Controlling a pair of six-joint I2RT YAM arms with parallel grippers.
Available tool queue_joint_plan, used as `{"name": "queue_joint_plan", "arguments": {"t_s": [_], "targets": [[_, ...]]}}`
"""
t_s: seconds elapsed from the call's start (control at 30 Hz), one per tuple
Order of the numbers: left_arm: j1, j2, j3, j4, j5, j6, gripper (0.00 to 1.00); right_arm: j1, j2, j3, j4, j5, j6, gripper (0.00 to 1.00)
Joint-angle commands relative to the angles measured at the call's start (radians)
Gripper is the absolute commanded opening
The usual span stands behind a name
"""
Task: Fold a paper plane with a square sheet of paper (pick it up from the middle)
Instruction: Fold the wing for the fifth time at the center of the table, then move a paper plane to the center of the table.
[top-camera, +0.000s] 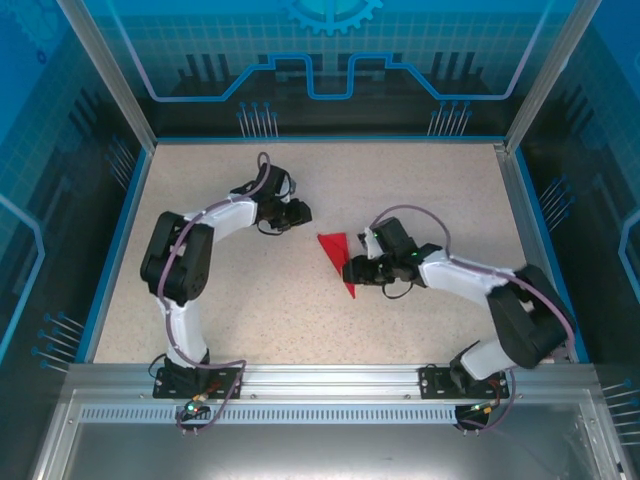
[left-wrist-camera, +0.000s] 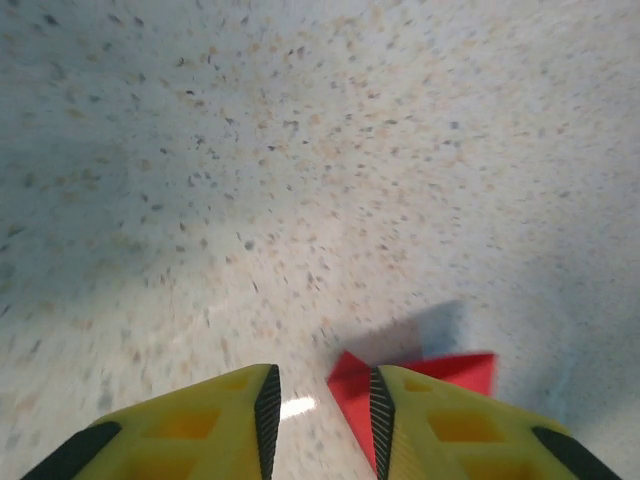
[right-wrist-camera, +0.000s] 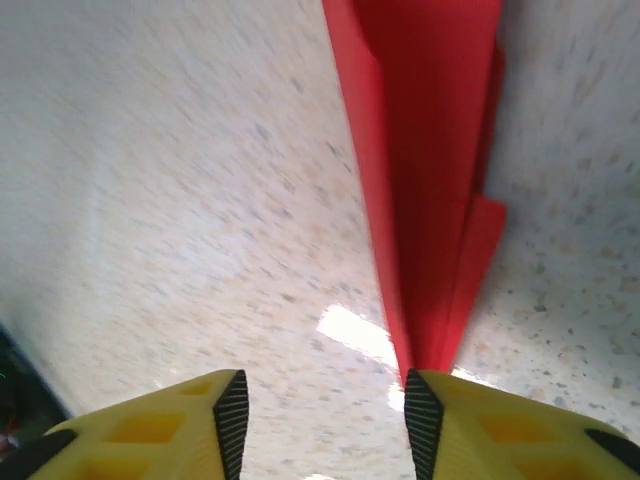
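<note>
**Right gripper nearest the folded paper**

The paper (top-camera: 336, 252) lies mid-table (top-camera: 260, 300): a bright red, narrow, creased triangle, wide end at 12 o'clock and tip near 5 in the top view. The right gripper (top-camera: 349, 272) is nearer, jaws spread, just beside its right edge. The left gripper (top-camera: 303, 212), jaws also spread, sits at the paper's 10 o'clock.

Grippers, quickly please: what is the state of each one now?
Left gripper: open, holding nothing.
Right gripper: open, holding nothing; the folded red paper lies by one fingertip.
</note>
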Motion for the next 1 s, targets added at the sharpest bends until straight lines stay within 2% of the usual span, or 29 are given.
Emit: {"name": "queue_joint_plan", "arguments": {"t_s": [0.0, 0.1, 0.17, 0.37, 0.5, 0.87, 0.97], "targets": [[-0.064, -0.094, -0.028, -0.118, -0.123, -0.022, 0.38, 0.003, -0.13, 0.025, -0.068, 0.164, 0.046, 0.59], [-0.132, -0.117, -0.032, -0.163, -0.178, -0.061, 0.43, -0.014, -0.214, -0.007, -0.136, 0.308, 0.074, 0.68], [-0.177, -0.121, -0.036, -0.172, -0.208, -0.101, 0.47, -0.037, -0.253, -0.036, -0.161, 0.351, 0.083, 0.71], [-0.312, -0.077, 0.003, -0.202, -0.25, -0.197, 0.54, -0.108, -0.279, -0.106, -0.21, 0.368, 0.096, 0.76], [-0.373, -0.021, 0.052, -0.252, -0.325, -0.251, 0.55, -0.128, -0.263, -0.135, -0.206, 0.364, 0.093, 0.8], [-0.416, 0.078, 0.131, -0.282, -0.383, -0.29, 0.59, -0.133, -0.224, -0.177, -0.153, 0.336, 0.101, 0.8], [-0.416, 0.068, 0.117, -0.289, -0.401, -0.305, 0.49, -0.134, -0.218, -0.178, -0.157, 0.34, 0.102, 0.8]]}}
